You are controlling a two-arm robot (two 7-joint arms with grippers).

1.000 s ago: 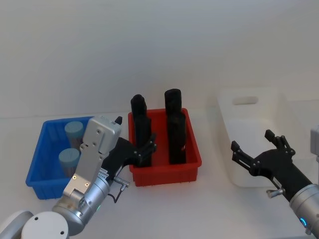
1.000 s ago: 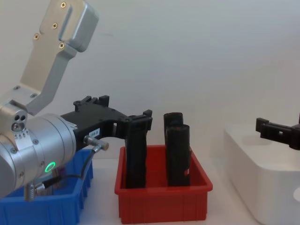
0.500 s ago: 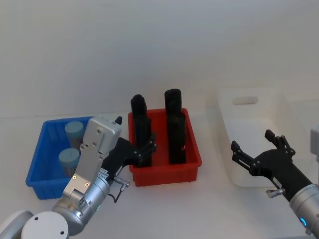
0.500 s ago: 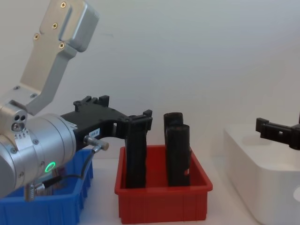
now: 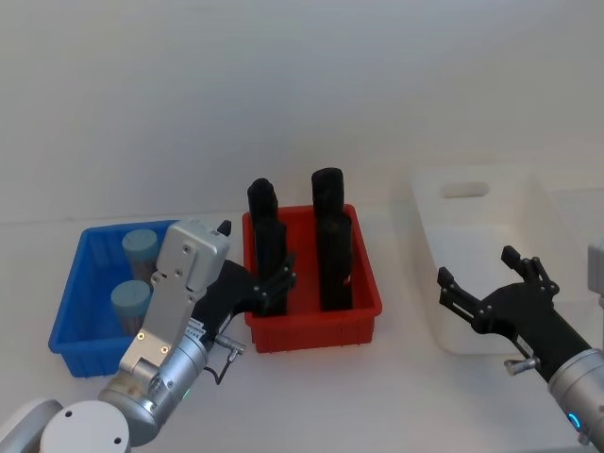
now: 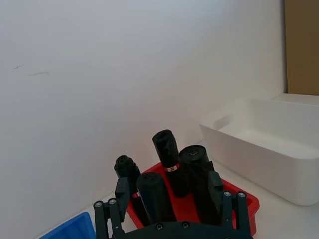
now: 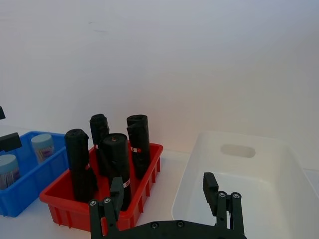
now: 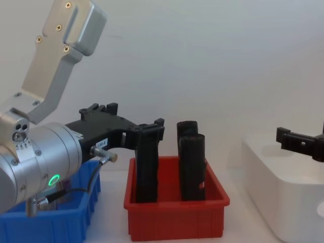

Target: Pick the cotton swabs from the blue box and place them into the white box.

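Head view: high, angled forward and down at counter [image 5: 377,396]; blue box [image 5: 68,307], red bin [image 5: 311,335], white box [image 5: 427,236] run left to right mid-frame.
Chest view: low, side-on, close; left arm [image 8: 40,152] large at frame left.
Left wrist view: over left claw [image 6: 169,191], toward red bin, white box.
Right wrist view: over right claw [image 7: 163,185]; all three boxes shared.

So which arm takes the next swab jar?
Left. The left gripper hangs open beside the blue box holding the cotton swabs; the right gripper sits beyond the red bin, at the white box.
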